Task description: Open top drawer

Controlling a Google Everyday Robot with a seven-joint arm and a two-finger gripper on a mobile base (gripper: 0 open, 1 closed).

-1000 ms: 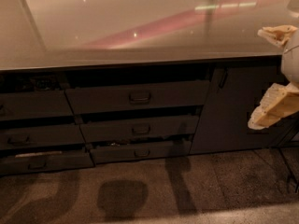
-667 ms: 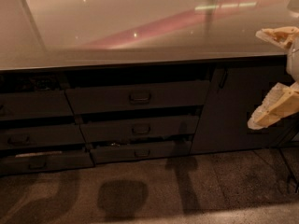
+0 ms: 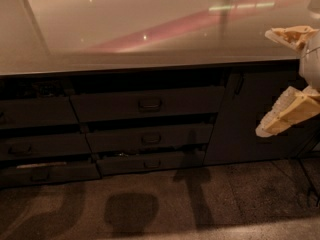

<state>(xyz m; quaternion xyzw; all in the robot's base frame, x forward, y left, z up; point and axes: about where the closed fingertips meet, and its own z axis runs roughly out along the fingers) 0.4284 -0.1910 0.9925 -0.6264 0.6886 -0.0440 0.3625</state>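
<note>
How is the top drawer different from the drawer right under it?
The top drawer is as wide as the middle drawer. The top drawer's front is taller, and the middle drawer's is shallower. Both are dark grey with a small handle in the centre. The hand is far to the right, open, in front of the cabinet door, touching neither drawer.

No writing readable anywhere, including on the hand (image 3: 266,82) at right.
</note>
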